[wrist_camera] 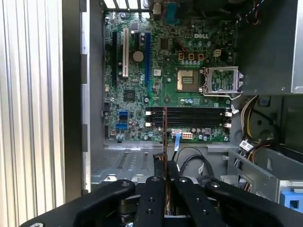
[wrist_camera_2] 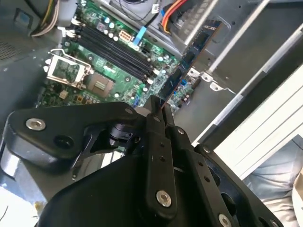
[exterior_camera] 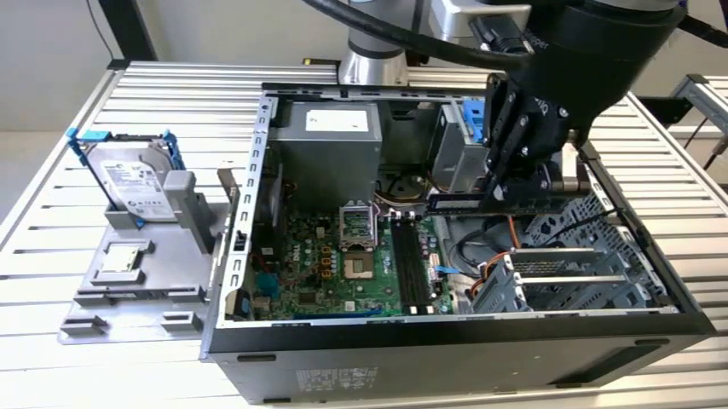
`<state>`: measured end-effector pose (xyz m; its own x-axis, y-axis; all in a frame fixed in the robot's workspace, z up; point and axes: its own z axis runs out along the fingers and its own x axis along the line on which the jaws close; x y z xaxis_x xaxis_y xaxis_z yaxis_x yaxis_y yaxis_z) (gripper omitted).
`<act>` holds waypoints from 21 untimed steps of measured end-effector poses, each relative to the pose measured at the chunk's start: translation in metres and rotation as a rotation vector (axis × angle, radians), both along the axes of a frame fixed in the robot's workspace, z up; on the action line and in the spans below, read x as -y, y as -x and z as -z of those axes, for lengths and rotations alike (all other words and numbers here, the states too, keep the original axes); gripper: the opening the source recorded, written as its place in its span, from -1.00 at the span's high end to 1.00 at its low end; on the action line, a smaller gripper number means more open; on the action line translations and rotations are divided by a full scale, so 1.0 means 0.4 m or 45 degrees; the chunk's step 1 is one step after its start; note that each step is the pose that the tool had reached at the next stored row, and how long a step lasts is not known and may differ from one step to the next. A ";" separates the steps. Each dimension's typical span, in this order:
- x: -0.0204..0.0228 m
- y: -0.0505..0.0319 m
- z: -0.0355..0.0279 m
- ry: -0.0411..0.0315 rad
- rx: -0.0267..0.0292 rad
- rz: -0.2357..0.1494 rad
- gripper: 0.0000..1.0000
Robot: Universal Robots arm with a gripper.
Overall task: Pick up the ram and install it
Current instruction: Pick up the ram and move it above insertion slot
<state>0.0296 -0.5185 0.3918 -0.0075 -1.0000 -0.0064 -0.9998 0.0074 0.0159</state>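
Observation:
My gripper (exterior_camera: 514, 189) hangs over the open computer case, shut on the ram (exterior_camera: 483, 203), a slim dark stick held on edge and level above the case's inner bay. In the second wrist view the ram (wrist_camera_2: 190, 57) sticks out from between the fingertips of the gripper (wrist_camera_2: 158, 109). The first wrist view has the ram (wrist_camera: 165, 142) edge-on, running from the gripper (wrist_camera: 166, 182) towards the black memory slots (wrist_camera: 187, 116). Those memory slots (exterior_camera: 412, 264) lie on the green motherboard (exterior_camera: 313, 256), below the stick and towards the exterior view's left. Stick and slots are apart.
A grey power supply (exterior_camera: 330, 136) sits at the back of the case and a perforated drive cage (exterior_camera: 569, 273) at the exterior view's right. The processor socket (exterior_camera: 358, 264) lies beside the slots. Outside the case, a grey fixture (exterior_camera: 125, 294) holds a hard drive (exterior_camera: 131, 183) and a small square chip (exterior_camera: 123, 258).

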 end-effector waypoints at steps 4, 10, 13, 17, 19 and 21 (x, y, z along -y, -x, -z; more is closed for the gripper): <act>-0.042 0.004 0.000 0.0000 0.0000 0.000 1.00; -0.103 0.010 0.000 0.0000 0.0000 0.000 1.00; -0.134 0.012 0.000 0.0001 0.0000 0.000 1.00; -0.175 0.016 0.000 -0.0001 0.0000 0.000 1.00; -0.196 0.018 0.000 0.0000 -0.0001 0.000 1.00; -0.212 0.019 0.000 -0.0004 0.0001 0.000 1.00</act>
<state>0.0219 -0.4338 0.3916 -0.0075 -0.9999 -0.0067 -0.9998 0.0074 0.0158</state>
